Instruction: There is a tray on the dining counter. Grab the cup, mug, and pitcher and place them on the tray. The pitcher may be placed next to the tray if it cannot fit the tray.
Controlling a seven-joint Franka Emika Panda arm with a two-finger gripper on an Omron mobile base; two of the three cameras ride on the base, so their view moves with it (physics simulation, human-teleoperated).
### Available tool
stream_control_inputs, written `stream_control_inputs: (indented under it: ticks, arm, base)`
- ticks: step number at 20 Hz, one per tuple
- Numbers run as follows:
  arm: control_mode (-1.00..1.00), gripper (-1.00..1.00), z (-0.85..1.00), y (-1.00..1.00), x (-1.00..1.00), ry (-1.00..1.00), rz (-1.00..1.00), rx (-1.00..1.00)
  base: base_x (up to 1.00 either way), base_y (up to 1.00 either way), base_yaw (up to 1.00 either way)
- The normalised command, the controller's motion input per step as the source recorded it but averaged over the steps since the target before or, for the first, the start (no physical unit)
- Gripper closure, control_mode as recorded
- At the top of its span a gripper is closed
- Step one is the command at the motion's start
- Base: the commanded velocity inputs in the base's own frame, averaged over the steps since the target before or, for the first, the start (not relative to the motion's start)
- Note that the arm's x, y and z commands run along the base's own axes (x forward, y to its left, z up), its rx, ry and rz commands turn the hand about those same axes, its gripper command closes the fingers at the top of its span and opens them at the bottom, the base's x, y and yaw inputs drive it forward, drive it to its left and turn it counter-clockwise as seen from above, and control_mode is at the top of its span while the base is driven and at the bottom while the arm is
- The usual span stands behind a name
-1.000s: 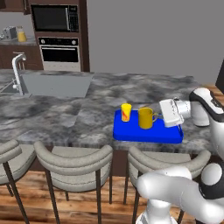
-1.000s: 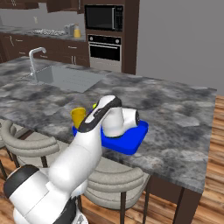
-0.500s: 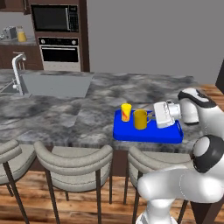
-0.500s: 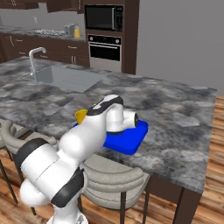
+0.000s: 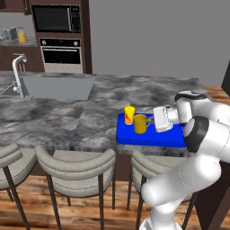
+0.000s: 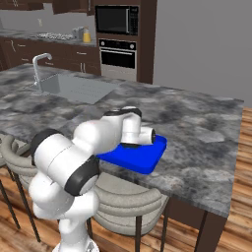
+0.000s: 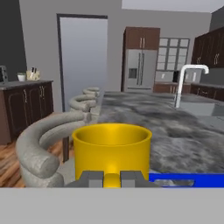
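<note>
Gripping mug (image 5: pixel 141 124) handle, hand (image 5: pixel 155 120) clenched on it.
Mug directly in front of hand, over the tray (image 5: pixel 148 137), cup (image 5: pixel 129 115) beside it.

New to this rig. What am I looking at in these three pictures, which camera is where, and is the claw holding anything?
It is a simulated kitchen with a white robot arm on a base that can drive. Two cameras ride on that base, behind the arm to its left and right. The third sits on the hand and looks along the claw. On the grey marbled dining counter lies a blue tray, and on it stands the yellow cup with a red mark; the yellow mug is held above it. The claw is shut on the mug's handle, seen between the fingertips in the hand view. A sink sits further along the counter.
</note>
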Motion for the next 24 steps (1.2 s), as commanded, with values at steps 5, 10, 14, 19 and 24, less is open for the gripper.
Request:
stream_control_inputs:
  ticks: [5, 10, 14, 19, 24]
  arm:
    - [-1.0, 1.0, -0.28, 0.01, 0.37, 0.01, 0.0, 0.0]
    - [-1.0, 1.0, -0.25, 0.06, 0.37, 0.01, 0.0, 0.0]
    - [-1.0, 1.0, -0.31, 0.08, 0.17, 0.0, 0.0, 0.0]
    - [-1.0, 1.0, -0.3, 0.08, 0.21, 0.0, 0.0, 0.0]
    - [-1.0, 1.0, -0.15, 0.02, 0.37, 0.0, 0.0, 0.0]
  base:
    - [0.0, 0.0, 0.0]
    - [0.0, 0.0, 0.0]
    - [0.0, 0.0, 0.0]
    - [0.0, 0.0, 0.0]
    - [0.0, 0.0, 0.0]
